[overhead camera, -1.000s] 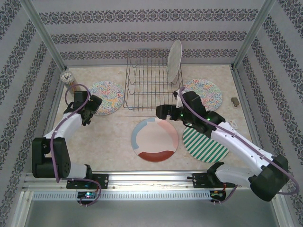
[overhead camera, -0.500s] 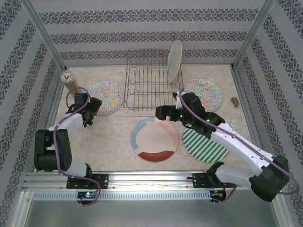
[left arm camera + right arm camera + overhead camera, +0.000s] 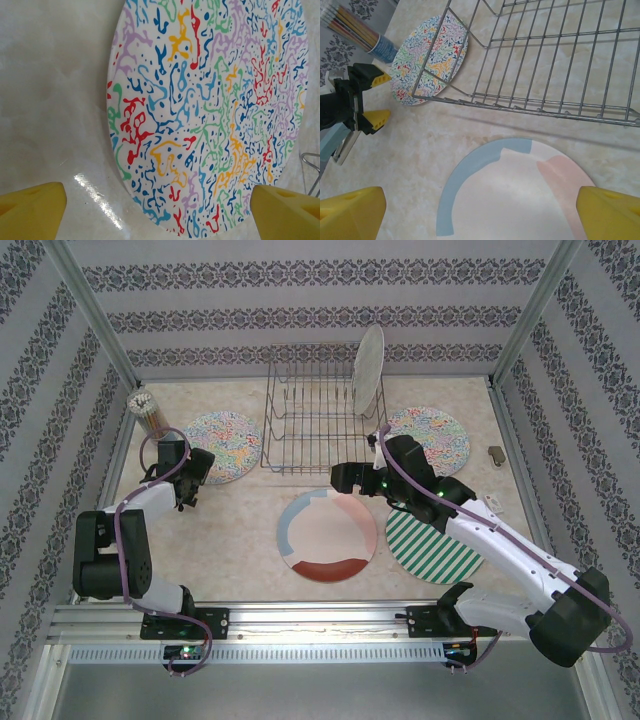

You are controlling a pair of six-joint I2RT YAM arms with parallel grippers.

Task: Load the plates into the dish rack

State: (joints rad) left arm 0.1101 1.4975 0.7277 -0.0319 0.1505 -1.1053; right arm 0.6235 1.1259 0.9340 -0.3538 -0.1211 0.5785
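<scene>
Left tool [image 3: 160, 210] open; floral plate [image 3: 210, 115] flat on table [image 3: 50, 100], just ahead.

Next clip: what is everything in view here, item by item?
dish rack: one, dark grey wire, back centre of the table
checked plate: one, pale, standing on edge at the rack's right end
left floral plate: one, multicolour, flat, left of the rack
right floral plate: one, multicolour, flat, right of the rack
block-rim plate: one, cream with blue, pink and rust, flat, front centre
striped plate: one, green-white, flat, front right
cup of pencils: one, blue, back left
small object: one, grey-brown, right edge, unidentifiable
table: one, beige marbled
left tool: yellow pads, open, at the left floral plate
right tool: yellow pads, open, over the block-rim plate
</scene>
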